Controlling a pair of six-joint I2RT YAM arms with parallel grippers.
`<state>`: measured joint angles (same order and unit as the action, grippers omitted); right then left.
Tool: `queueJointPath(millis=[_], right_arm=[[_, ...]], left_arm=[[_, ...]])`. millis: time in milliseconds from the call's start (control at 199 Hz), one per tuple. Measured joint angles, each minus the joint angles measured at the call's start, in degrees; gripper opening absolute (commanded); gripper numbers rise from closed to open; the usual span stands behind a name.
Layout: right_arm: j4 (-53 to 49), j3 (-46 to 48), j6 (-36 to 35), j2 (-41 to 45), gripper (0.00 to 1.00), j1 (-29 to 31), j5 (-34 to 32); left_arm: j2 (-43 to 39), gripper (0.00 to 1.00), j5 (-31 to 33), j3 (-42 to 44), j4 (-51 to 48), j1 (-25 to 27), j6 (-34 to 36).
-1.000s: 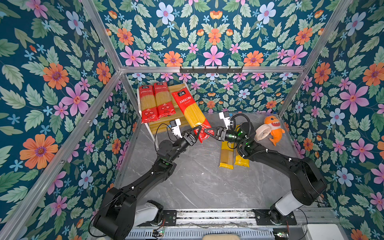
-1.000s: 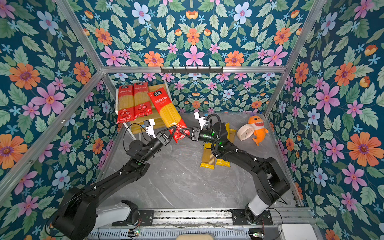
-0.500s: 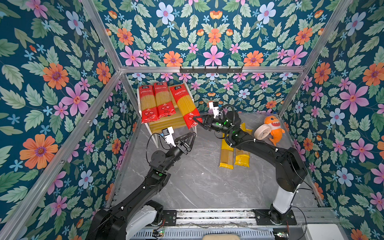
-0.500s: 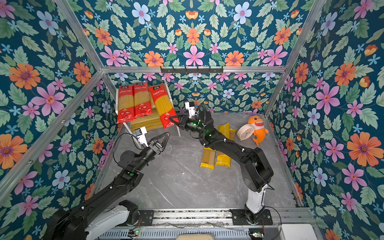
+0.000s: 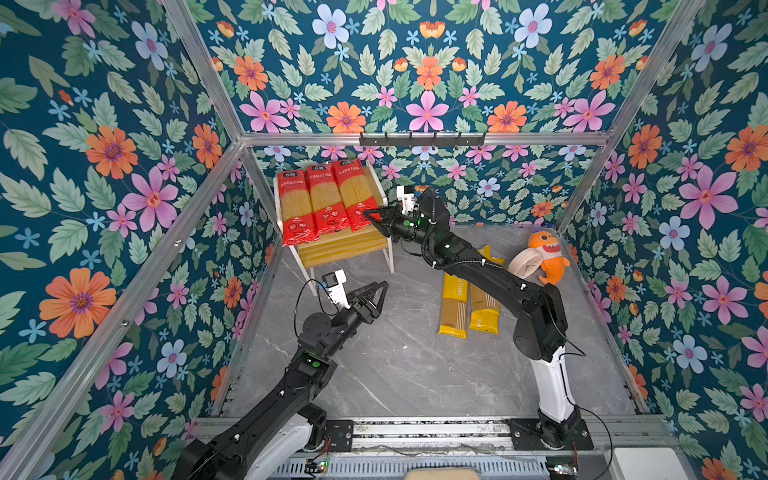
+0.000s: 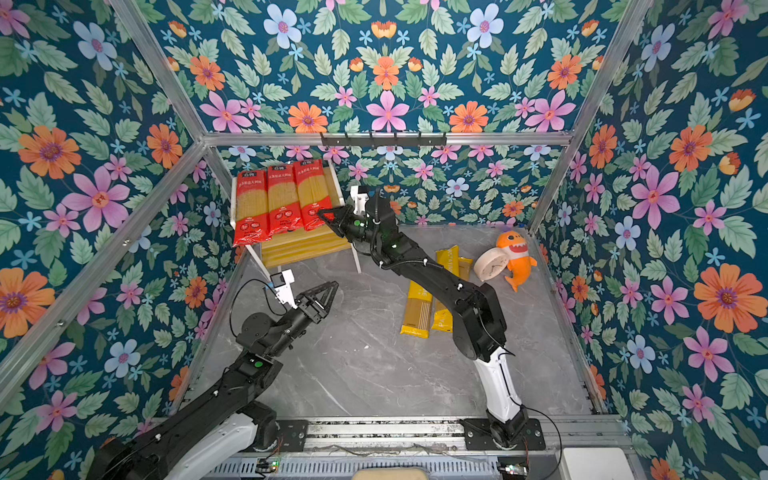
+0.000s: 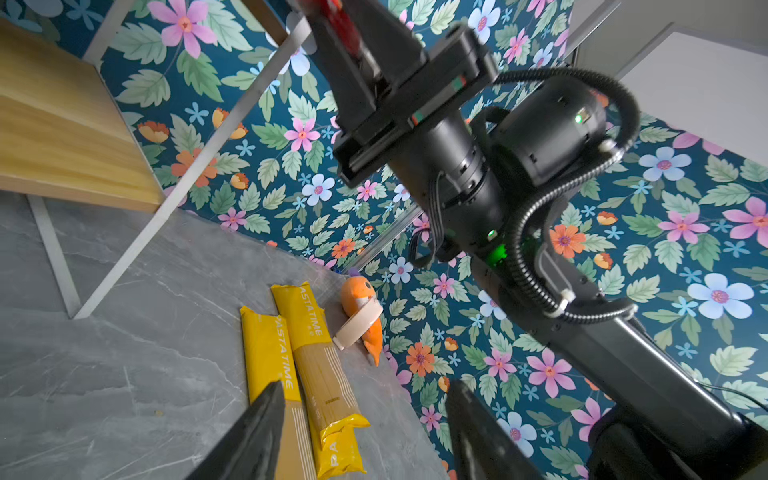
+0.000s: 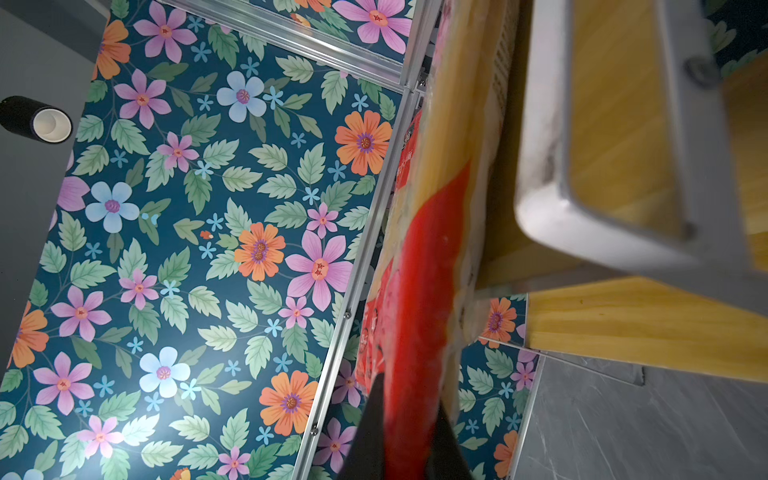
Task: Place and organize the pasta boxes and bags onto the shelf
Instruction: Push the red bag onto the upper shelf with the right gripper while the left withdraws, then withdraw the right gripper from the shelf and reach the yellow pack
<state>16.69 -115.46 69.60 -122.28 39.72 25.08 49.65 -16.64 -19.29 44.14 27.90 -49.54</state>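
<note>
Floral walls [image 5: 415, 62] ring a grey table [image 5: 399, 374] — the right claw [image 5: 368, 214] pinches the rightmost red pack [image 5: 353, 191] on the shelf [image 5: 345, 249]; the left claw [image 5: 382, 291] gapes empty; yellow packs [image 5: 455, 307] lie below.

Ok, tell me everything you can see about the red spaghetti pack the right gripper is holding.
The red spaghetti pack is a long narrow plastic bag, red ends with white Chinese text, clear middle showing pale strands. It lies rightmost of three on the shelf's top board, near end overhanging, pinched between the right gripper's fingers.
</note>
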Motion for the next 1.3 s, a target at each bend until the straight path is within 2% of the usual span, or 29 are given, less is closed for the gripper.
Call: queueJointPath(millis=[130,206,281,507,672,873,968,1099,1304], right_arm=[[-0.33,0.11,-0.83,0.24,0.34,0.07,0.94],[-0.37,2.23,-0.92,1.42,0.36,0.04,1.36],[-0.13,5.05,-0.9,2.91,0.33,0.07,1.62],[2.38,8.07,0.68,3.78,0.13,0.55,1.6],[1.22,2.71,1.16,1.18,0.11,0.31,2.01],[-3.61,-7.08,1.07,-3.61,0.15,-0.35,2.38],[-5.66,-8.13,0.68,-4.11,0.21,-0.37,2.38],[-6.4,-7.85,0.15,-3.76,0.37,-0.37,2.4],[-4.26,-0.37,-2.36,0.79,0.53,-0.48,2.47]], left_arm=[[0.09,0.64,0.0,0.07,0.0,0.11,0.33],[0.55,0.65,0.0,0.11,0.17,0.11,0.66],[1.79,0.64,0.0,0.31,0.68,0.11,0.9],[6.29,0.64,-1.36,-0.48,2.69,0.28,0.83],[7.5,0.64,-1.4,-1.03,4.33,0.94,0.42],[7.43,0.65,0.09,-0.57,4.92,1.62,0.39],[7.39,0.65,0.72,-0.81,4.85,1.95,0.44],[7.45,0.65,1.22,-1.77,4.31,2.45,1.05],[7.98,0.65,1.81,-1.86,2.45,2.99,2.45]])
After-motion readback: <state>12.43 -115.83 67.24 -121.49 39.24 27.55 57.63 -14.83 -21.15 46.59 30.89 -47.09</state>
